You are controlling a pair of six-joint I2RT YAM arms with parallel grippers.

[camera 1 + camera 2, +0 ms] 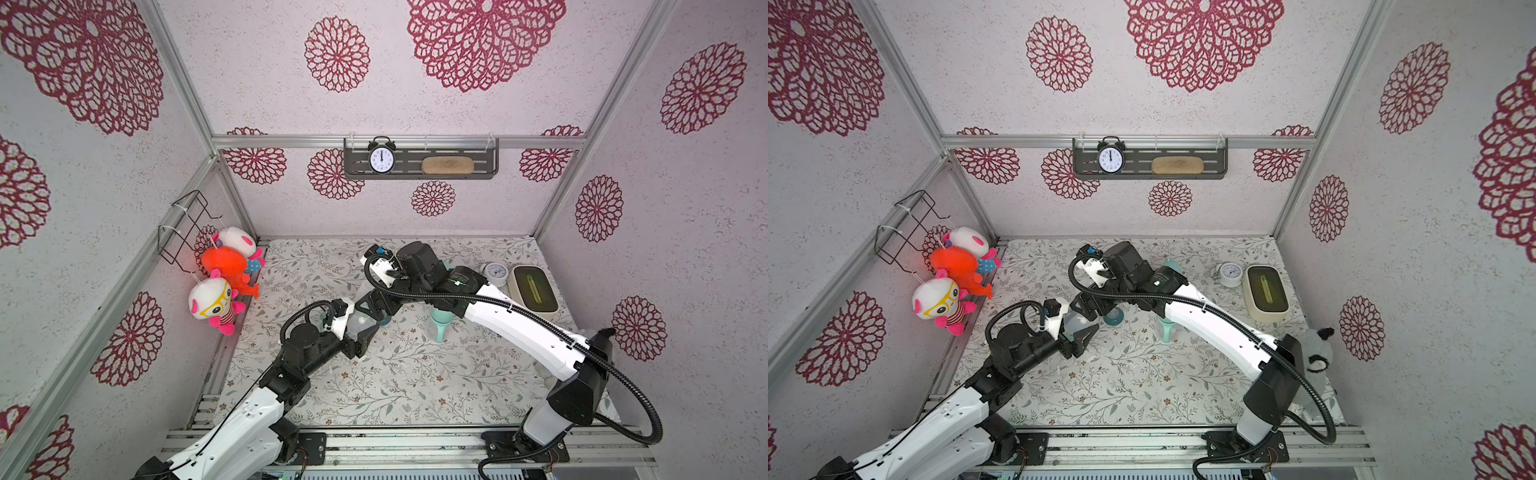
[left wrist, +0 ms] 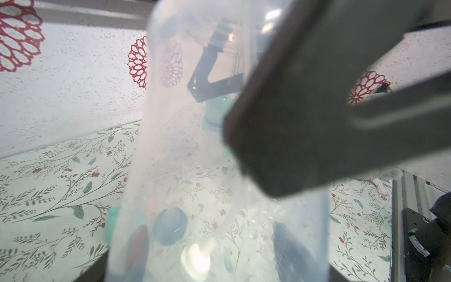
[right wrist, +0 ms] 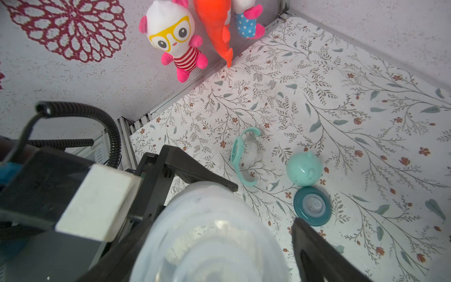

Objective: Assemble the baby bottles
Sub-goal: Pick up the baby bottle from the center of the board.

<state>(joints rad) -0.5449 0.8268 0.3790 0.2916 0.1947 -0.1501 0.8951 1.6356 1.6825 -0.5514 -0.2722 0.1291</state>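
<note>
On my left wrist feed the clear bottle (image 2: pixel 185 158) is a blur, cut off at both ends. In a top view my right arm (image 1: pixel 523 328) covers part of a mint-topped bottle (image 1: pixel 439 323).

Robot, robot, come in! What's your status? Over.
Left gripper shut on clear bottle. Right gripper open around it. Collar, cap, handle loose on mat, not fitted. Nothing seen blocking them.

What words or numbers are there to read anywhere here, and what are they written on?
"12": top of the dial of the black alarm clock on the wall shelf; its other hour numbers are too small to read surely.
Small white clock: dial marks too small to read.
Clear bottle: blurred, no writing shows.
No other words, labels or brands can be read.
</note>
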